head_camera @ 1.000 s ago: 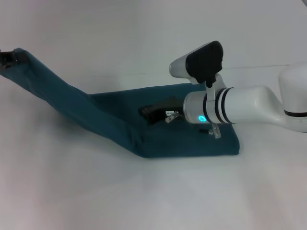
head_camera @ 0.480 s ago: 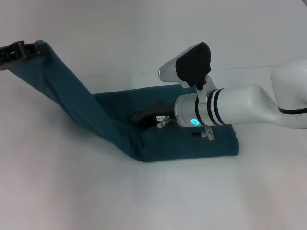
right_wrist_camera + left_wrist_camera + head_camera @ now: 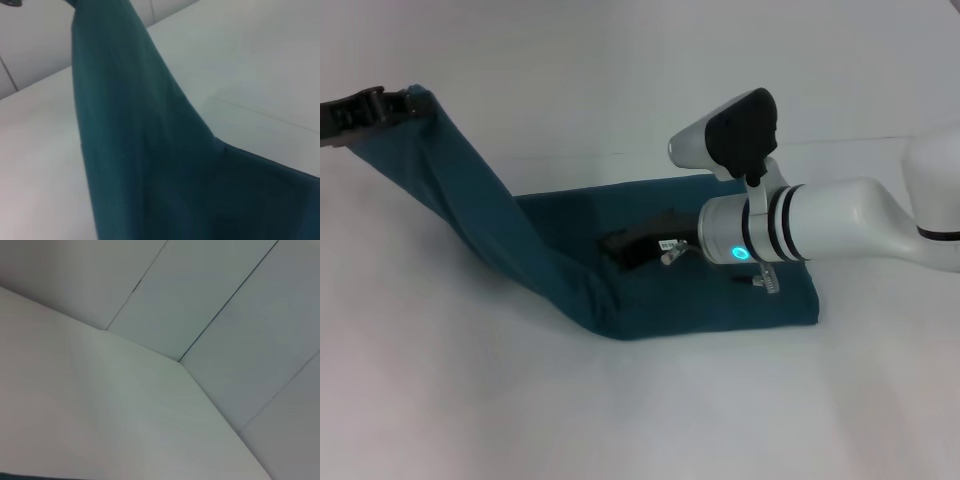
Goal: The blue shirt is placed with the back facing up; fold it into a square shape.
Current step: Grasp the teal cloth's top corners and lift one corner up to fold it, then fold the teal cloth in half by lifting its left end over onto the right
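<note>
lifting blue shirt (image 3: 470, 210) end, left gripper (image 3: 392, 104), head and right wrist views

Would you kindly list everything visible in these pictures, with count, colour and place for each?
Shirt: one, dark teal-blue, partly folded flat on the table, one end lifted up toward the far left.
Table: one, white, under the shirt.
Wall panels: white, behind the table.
Left pincer: one, black, far left, raised, shut on the shirt's lifted end.
Right pincer: one, black on a white arm, low over the flat part of the shirt.
</note>
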